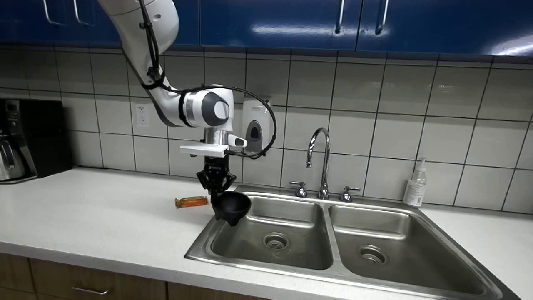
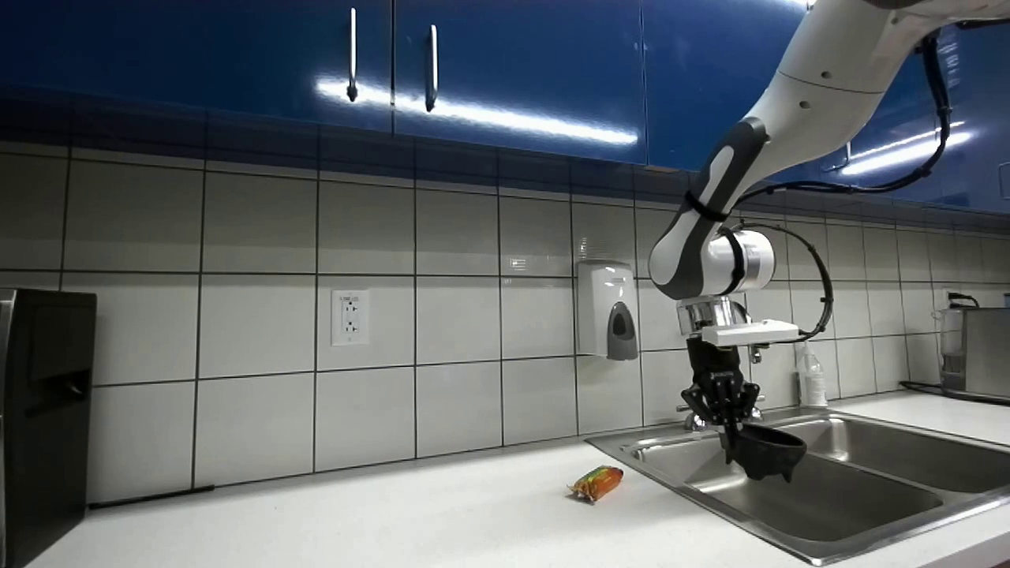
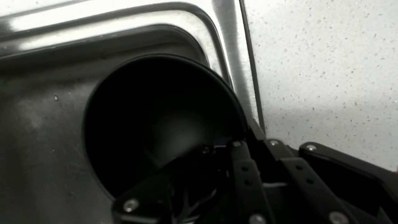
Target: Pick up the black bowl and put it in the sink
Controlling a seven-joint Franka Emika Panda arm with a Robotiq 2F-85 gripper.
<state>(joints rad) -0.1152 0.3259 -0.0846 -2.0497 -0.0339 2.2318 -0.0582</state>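
The black bowl [image 1: 231,206] hangs from my gripper over the edge of the nearer basin of the steel sink [image 1: 332,237]. It also shows in an exterior view [image 2: 767,451], above the sink rim [image 2: 714,505]. My gripper [image 1: 214,196], also in an exterior view [image 2: 731,432], points down and is shut on the bowl's rim. In the wrist view the bowl [image 3: 155,99] is seen from above, opening up, with the gripper [image 3: 244,135] on its lower right rim. The sink corner [image 3: 228,40] lies below it. The fingertips are dark and partly hidden against the bowl.
An orange packet [image 1: 191,202] lies on the counter [image 1: 104,216] beside the sink. A chrome faucet [image 1: 322,162] and a pump bottle [image 1: 415,185] stand behind the basins. A soap dispenser [image 2: 607,312] is on the tiled wall. A coffee maker [image 1: 35,139] stands far left.
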